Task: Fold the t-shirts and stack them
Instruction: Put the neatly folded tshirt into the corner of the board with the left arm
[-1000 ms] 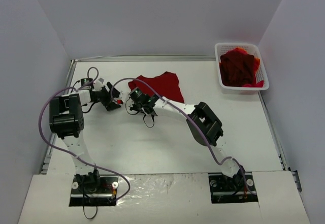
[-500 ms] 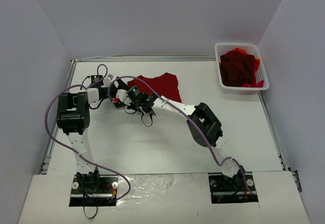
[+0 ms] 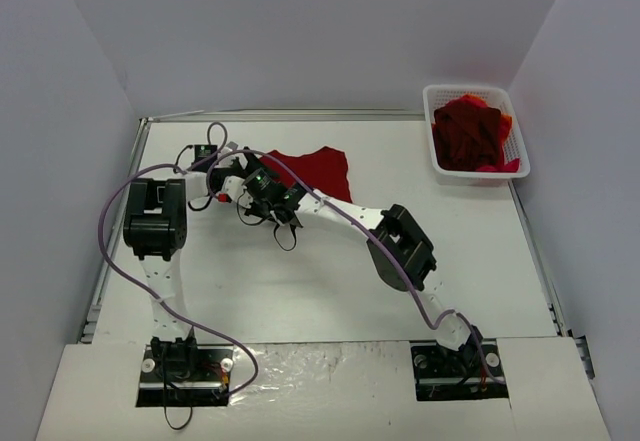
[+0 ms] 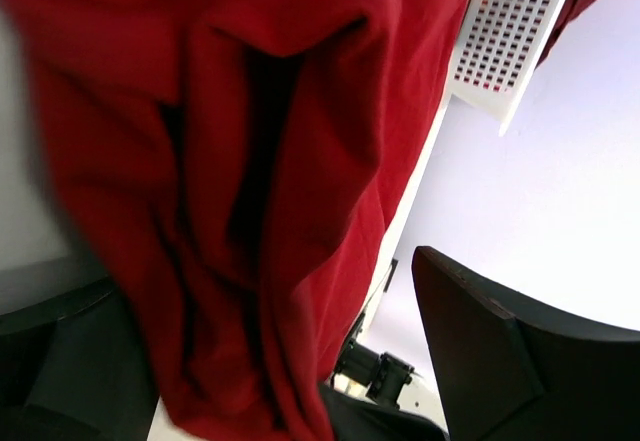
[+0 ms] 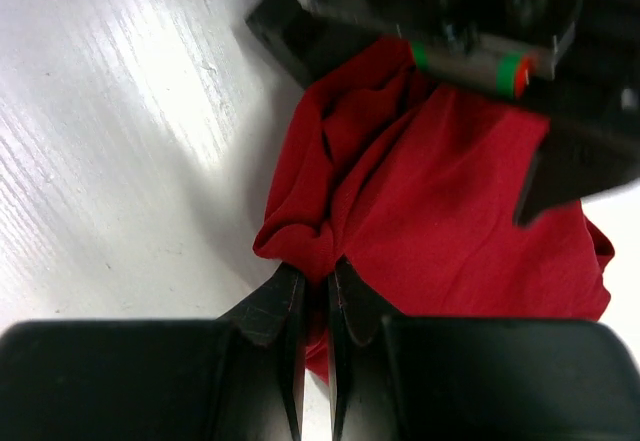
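**1 shirt on the table, no fold made yet**

The task is looking barely begun. 1 dark red t-shirt [image 3: 318, 169] is lying on the far part of the table [image 3: 320, 281], left of centre, partly spread but bunched along its left edge, and no finished fold or stack is showing anywhere. The right gripper [image 5: 316, 279] is pinching a gathered ridge of that edge between nearly closed fingers. The left gripper [image 3: 230, 175] is standing wide, and cloth is draping between its jaws without being clamped. The rest of the shirts [image 3: 470, 136], dark red with some brighter red-orange, are sitting heaped in the white mesh basket [image 3: 476, 91] at the far right corner, well apart from both arms, so by my reckoning nearly all the folding and all the stacking is waiting. Both wrists and their purple cables [image 3: 110, 211] are crowding the same corner of the shirt, which could be hampering a clean spread.
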### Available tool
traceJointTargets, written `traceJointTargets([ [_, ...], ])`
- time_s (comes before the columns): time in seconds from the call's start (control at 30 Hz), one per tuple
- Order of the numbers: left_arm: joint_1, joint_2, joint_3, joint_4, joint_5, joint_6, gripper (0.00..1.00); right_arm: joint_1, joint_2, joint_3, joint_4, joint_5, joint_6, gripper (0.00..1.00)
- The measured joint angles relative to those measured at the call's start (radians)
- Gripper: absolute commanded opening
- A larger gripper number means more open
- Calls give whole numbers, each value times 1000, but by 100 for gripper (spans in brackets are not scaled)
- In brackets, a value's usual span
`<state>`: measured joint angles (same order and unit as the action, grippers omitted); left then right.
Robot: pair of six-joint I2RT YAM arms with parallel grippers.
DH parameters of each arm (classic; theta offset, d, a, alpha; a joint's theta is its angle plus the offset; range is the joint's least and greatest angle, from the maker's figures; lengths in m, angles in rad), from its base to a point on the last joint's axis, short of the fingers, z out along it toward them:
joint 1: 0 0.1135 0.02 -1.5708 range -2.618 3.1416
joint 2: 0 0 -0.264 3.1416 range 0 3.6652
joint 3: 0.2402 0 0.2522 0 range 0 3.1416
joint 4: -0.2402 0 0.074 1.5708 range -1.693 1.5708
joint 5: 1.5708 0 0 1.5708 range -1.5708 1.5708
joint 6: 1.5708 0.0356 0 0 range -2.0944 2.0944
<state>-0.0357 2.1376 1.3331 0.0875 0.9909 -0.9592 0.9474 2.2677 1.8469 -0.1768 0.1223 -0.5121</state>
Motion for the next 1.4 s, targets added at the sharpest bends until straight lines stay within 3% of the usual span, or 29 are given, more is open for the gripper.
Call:
traceJointTargets([
  [0.3,-31,25,19,20,27,-14,87,3,5,8,-11,0,0,0],
  [0.4,-32,29,19,22,26,-15,70,3,6,8,-13,0,0,0],
  [0.43,-32,32,19,21,24,-14,59,3,6,8,-13,0,0,0],
  [0.57,-34,51,14,16,12,-9,42,3,18,9,-13,0,-1,0],
  [0.7,-34,51,11,-3,2,10,15,3,34,9,-15,0,-1,0],
  [0.73,-34,51,11,-11,2,17,3,3,35,9,-15,-1,-2,0],
  [0.77,-33,51,11,-19,2,24,2,3,36,9,-15,-1,-2,1],
  [0.8,-33,51,12,-28,0,37,2,3,37,9,-15,-1,-2,11],
  [0.83,-33,51,13,-42,-1,47,2,3,36,9,-15,-1,-1,43],
  [0.93,-31,51,32,-101,0,83,3,3,36,9,-15,-12,-3,66],
  [1.23,-26,51,90,-236,-6,194,2,-22,-111,-13,-74,-161,24,83],
  [1.27,-25,51,97,-251,-7,205,2,-26,-153,-13,-82,-174,27,88],
  [1.3,-24,51,102,-262,-8,215,2,-28,-188,-12,-89,-183,31,100],
  [1.4,-22,51,118,-290,-12,245,2,-44,-292,14,-111,-216,42,100],
])
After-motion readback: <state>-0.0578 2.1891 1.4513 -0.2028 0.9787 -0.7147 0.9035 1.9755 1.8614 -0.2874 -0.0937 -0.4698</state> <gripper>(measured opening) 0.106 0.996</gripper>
